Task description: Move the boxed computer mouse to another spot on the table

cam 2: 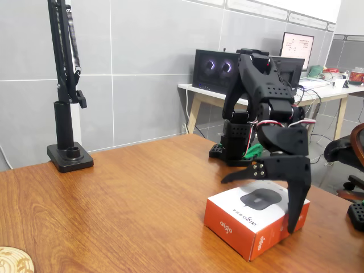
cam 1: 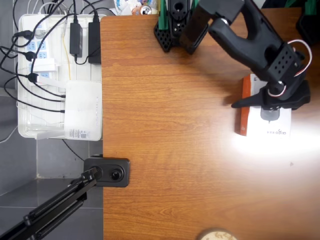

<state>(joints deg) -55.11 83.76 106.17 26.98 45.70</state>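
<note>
The boxed computer mouse (cam 1: pixel 272 122) (cam 2: pixel 250 219) lies flat on the brown wood-grain table (cam 1: pixel 165 125) (cam 2: pixel 131 199), near its right edge in the overhead view. It is white on top with a dark mouse picture and has orange-red sides. My black gripper (cam 1: pixel 267 104) (cam 2: pixel 259 205) hangs open straight over it. One finger (cam 2: pixel 298 199) reaches down beside the box's right side. The other finger (cam 2: pixel 242 173) sticks out above the top without touching it. The box rests on the table, not gripped.
A white tray (cam 1: pixel 25 127) of cables, power strips and a plain white router box (cam 1: pixel 82 110) sits off the table's left edge. A black stand base (cam 1: pixel 107 171) (cam 2: pixel 69 156) is clamped there. A round wooden disc (cam 1: pixel 217 235) (cam 2: pixel 14 260) lies at the near edge. Glare brightens the wood by the box.
</note>
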